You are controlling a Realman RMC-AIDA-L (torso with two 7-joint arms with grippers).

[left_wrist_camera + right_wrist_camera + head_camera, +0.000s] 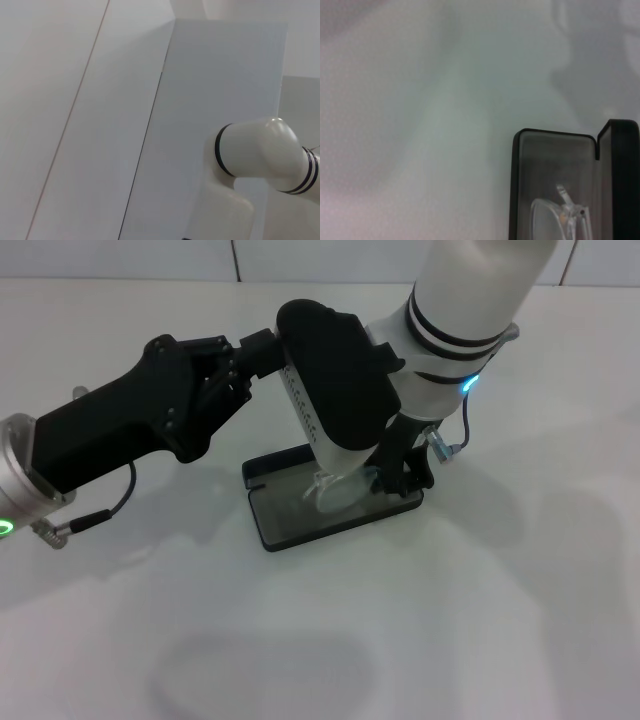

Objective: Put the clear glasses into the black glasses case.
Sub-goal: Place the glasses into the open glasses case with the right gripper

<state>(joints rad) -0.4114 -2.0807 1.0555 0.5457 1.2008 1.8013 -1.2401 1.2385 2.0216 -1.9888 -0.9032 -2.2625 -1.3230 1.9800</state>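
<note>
a: on the white table (480, 620), beneath a pale tiled wall (120, 258), what sits there?

b: the black glasses case (268, 525), open, grey lining showing. the clear glasses (340, 490) lie inside it.

a: and the grippers?

b: the right gripper (405, 475) is down over the case, its fingers closed on the glasses. the left gripper (255, 350) hovers behind the case; it is closed.

Clear plastic glasses (560, 220) — seemingly glossy
</note>
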